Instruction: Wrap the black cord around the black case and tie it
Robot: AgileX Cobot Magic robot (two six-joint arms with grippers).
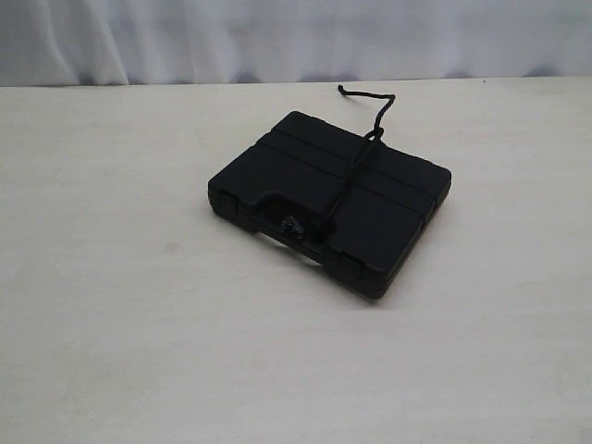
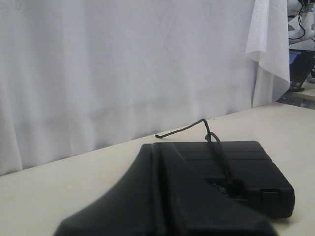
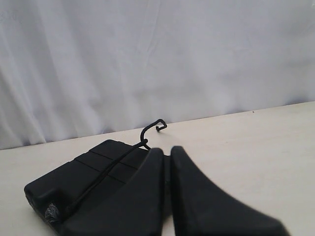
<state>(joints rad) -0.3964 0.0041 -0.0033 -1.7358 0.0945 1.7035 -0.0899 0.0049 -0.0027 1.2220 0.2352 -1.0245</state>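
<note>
Exterior view: the black cord lies across the black case, knotted at its handle edge; my left gripper and right gripper are closed, empty.

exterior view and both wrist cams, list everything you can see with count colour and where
black case: 1, matte black, lying flat near the middle of the table.
black cord: 1, black, runs across the case lid from a knot at the handle side, over the far edge; loose end on the table behind the case.
table: 1, cream, under everything.
curtain: 1, white, behind the table's far edge.
left gripper: 1, black, fingers together, empty, pointing towards the case.
right gripper: 1, black, fingers together, empty, pointing towards the case.
</note>
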